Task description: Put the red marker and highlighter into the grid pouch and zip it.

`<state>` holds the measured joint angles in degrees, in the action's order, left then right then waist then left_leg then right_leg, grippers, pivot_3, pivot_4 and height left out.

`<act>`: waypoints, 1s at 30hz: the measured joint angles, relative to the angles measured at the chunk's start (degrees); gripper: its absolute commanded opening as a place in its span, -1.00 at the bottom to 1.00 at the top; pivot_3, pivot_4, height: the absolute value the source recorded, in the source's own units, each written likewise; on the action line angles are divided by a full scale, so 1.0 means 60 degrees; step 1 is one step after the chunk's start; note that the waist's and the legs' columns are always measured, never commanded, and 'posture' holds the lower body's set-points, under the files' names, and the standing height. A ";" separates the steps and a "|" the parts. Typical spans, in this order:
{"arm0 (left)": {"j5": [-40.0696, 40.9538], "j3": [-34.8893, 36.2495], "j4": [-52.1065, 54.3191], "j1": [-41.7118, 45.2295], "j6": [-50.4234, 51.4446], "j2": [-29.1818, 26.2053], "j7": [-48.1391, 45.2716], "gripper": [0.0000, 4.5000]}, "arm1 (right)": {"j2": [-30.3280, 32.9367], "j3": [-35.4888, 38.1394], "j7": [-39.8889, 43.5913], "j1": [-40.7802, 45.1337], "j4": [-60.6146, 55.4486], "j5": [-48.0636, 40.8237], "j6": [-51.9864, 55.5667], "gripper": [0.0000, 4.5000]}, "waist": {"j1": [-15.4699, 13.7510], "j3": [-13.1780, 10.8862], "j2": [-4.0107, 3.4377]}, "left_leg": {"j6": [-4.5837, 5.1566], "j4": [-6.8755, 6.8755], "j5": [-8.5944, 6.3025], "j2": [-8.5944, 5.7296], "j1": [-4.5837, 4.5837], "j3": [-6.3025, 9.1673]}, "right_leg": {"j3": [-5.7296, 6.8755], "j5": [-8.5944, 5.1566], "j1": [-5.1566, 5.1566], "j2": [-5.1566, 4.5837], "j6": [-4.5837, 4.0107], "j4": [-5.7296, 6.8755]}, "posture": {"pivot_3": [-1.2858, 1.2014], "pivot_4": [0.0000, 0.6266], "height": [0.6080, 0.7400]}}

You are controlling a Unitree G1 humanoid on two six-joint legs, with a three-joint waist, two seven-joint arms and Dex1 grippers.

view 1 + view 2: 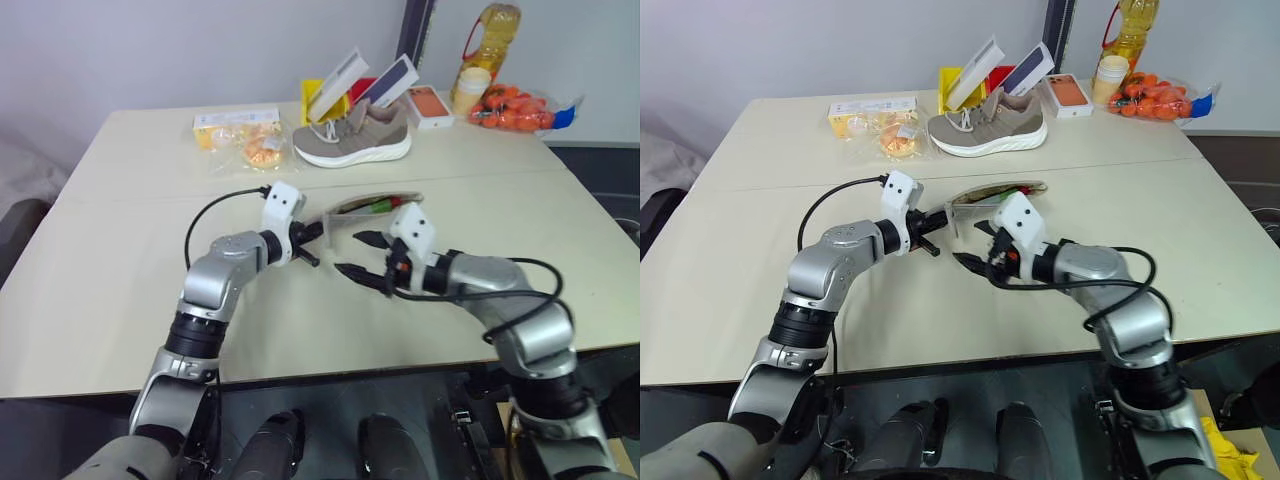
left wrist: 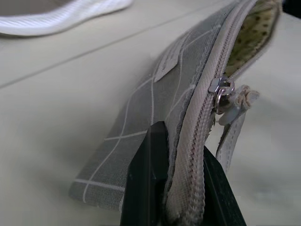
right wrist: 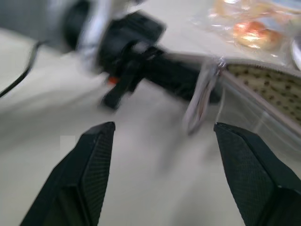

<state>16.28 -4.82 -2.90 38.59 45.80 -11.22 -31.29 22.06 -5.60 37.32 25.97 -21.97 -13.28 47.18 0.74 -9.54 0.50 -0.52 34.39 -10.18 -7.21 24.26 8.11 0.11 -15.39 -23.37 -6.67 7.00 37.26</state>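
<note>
The grid pouch (image 1: 365, 208) lies at mid-table, grey with white lines, its zipper open along most of its length. In its mouth show a bit of red, the red marker (image 1: 378, 205), and a bit of green beside it, the highlighter (image 1: 389, 210). My left gripper (image 1: 320, 233) is shut on the pouch's near end. The left wrist view shows the fingers (image 2: 146, 179) clamping the zipper edge just behind the zipper pull (image 2: 220, 90). My right gripper (image 1: 362, 256) hangs open just in front of the pouch. In the right wrist view the zipper pull's tab (image 3: 201, 101) hangs ahead of its spread fingertips.
A beige sneaker (image 1: 352, 138) stands behind the pouch. Snack packs (image 1: 240, 130) lie at the back left. Tilted boxes (image 1: 345, 85), an orange box (image 1: 430, 105), a bag of oranges (image 1: 515, 108) and an oil bottle (image 1: 490, 40) are at the back right.
</note>
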 measured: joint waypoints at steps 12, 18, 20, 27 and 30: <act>0.0479 0.0139 0.0323 0.0050 0.0855 0.0194 0.0265 -1.00 | -0.0968 -0.0333 -0.1578 0.0424 0.1250 0.0490 -0.0076 -0.59 | 0.0000 0.0000 0.0000 | -0.0002 -0.0003 0.0001 -0.0004 0.0001 -0.0001 | -0.0003 0.0001 -0.0001 0.0000 -0.0001 -0.0001 | 0.03 -0.52 1.00; 0.0480 0.0124 0.0434 -0.0003 0.0758 0.0203 0.0370 -1.00 | -0.0978 -0.0322 -0.1676 0.0543 0.1259 0.0482 -0.0057 -0.99 | -0.0005 0.0000 0.0000 | -0.0002 -0.0002 0.0001 -0.0004 0.0001 -0.0001 | -0.0003 0.0001 -0.0001 0.0000 -0.0001 -0.0001 | 0.03 -0.52 1.00; 0.0278 -0.0020 0.0431 -0.0032 0.0351 0.0129 0.0445 -1.00 | -0.0855 -0.0294 -0.1665 0.0553 0.1259 0.0483 -0.0062 -0.99 | -0.0007 0.0000 0.0000 | -0.0002 -0.0002 0.0001 -0.0004 0.0001 -0.0001 | -0.0003 0.0001 -0.0001 0.0000 -0.0001 -0.0001 | 0.03 -0.52 1.00; -0.0877 -0.0574 -0.0097 -0.0426 -0.2118 -0.0553 0.0432 -1.00 | 0.0209 0.0318 -0.1473 0.0631 0.1150 0.0456 -0.0221 -0.99 | -0.0017 0.0000 0.0000 | -0.0002 -0.0008 0.0001 -0.0004 0.0001 -0.0007 | -0.0006 0.0001 -0.0004 -0.0003 -0.0002 -0.0004 | 0.03 -0.52 1.00; -0.1303 -0.0681 -0.0244 -0.0765 -0.3183 -0.0994 0.0268 -1.00 | 0.1127 0.0673 -0.1449 0.0639 0.1278 0.0520 -0.0325 -0.99 | -0.0019 0.0000 -0.0001 | -0.0001 -0.0009 0.0000 -0.0005 0.0003 -0.0011 | -0.0007 0.0001 -0.0006 -0.0009 -0.0002 -0.0006 | 0.03 -0.52 1.00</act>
<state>8.46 -8.90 -4.36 34.00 26.70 -17.18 -29.68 28.82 -1.56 28.62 29.81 -14.30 -10.16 45.23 0.63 -9.54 0.49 -0.52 34.33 -10.18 -7.25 24.28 8.05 0.07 -15.38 -23.41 -6.73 6.99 37.23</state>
